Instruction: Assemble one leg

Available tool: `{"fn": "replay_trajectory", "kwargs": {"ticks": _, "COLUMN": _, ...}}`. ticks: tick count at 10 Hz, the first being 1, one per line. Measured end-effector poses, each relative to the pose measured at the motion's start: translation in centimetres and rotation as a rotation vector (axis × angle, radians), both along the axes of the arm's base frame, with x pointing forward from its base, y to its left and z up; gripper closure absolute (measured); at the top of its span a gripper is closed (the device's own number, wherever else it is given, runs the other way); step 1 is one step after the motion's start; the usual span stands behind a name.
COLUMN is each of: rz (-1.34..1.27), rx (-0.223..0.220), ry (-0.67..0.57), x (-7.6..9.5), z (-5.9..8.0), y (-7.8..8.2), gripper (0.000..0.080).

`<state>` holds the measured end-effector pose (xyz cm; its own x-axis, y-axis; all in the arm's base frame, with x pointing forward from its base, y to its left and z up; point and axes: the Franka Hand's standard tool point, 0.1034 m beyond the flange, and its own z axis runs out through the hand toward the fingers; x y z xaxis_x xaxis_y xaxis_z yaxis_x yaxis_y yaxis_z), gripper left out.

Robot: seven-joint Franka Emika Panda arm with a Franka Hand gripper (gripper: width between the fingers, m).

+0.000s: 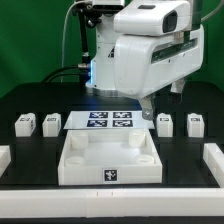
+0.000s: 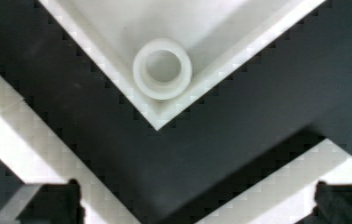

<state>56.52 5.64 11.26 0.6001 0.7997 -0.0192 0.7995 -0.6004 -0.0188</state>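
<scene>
Four small white legs with square markers stand on the black table in the exterior view, two on its left and two on its right. The big white tray lies at the front middle. My gripper hangs above the tray's near right corner, apart from every leg. In the wrist view the gripper is open and empty, with dark fingertips spread wide. Below it shows a tray corner with a round socket. No leg shows in the wrist view.
The marker board lies flat behind the tray, between the two pairs of legs. White rails stand at the exterior view's left edge and right edge. The arm's base and cables stand at the back.
</scene>
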Motion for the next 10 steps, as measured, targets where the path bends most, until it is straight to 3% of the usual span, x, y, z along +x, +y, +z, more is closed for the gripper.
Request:
{"fn": "replay_trajectory", "kwargs": {"ticks": 1, "rz": 0.062, "rx": 0.000, "ry": -0.002, "x": -0.3, "z": -0.2, "y": -0.3, "gripper": 0.0150}}
{"fn": "replay_trajectory", "kwargs": {"ticks": 2, "rz": 0.162, "rx": 0.001, "ry": 0.007, "x": -1.6, "z": -0.8, "y": -1.2, "gripper": 0.0150}}
{"fn": "replay_trajectory", "kwargs": {"ticks": 5, "rz": 0.476, "rx": 0.015, "ry": 0.042, "x": -7.3, "z": -2.2, "y": -4.5, "gripper": 0.0150}}
{"fn": "replay_trajectory", "kwargs": {"ticks": 7, "rz": 0.745, "rx": 0.050, "ry": 0.068, "x": -10.3, "z": -4.7, "y": -7.3, "gripper": 0.0150}}
{"fn": "replay_trajectory", "kwargs": {"ticks": 10, "rz": 0.788, "rx": 0.093, "ry": 0.103, "x": -11.8, "z": -8.5, "y": -9.1, "gripper": 0.0150}}
